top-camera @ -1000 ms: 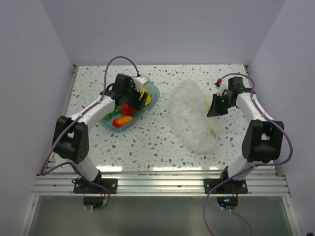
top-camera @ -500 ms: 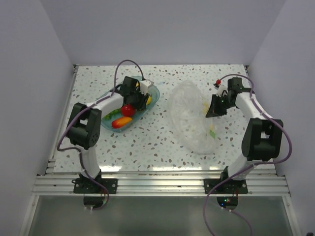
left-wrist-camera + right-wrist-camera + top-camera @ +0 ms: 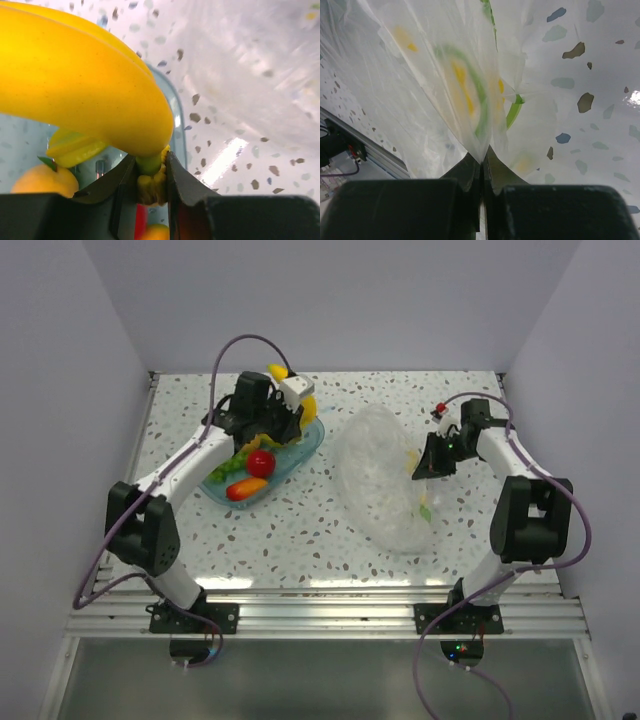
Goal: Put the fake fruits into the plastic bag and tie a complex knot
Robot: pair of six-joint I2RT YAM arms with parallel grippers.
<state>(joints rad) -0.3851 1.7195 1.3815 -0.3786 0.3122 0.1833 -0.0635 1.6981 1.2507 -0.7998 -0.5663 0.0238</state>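
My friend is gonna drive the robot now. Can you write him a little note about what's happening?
Left tool: shut on the banana bunch stem, held over the teal tray.
Right tool: shut on the plastic bag edge.
In the tray: red apple, orange, orange-red piece.
Done: banana bunch grabbed.
Left: all fruits into the bag, then tie the knot.

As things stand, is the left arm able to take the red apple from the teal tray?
Probably not yet: the left pincer is shut on the banana bunch. The red apple lies uncovered in the tray, near the pincer, so it looks reachable once the bananas are released.
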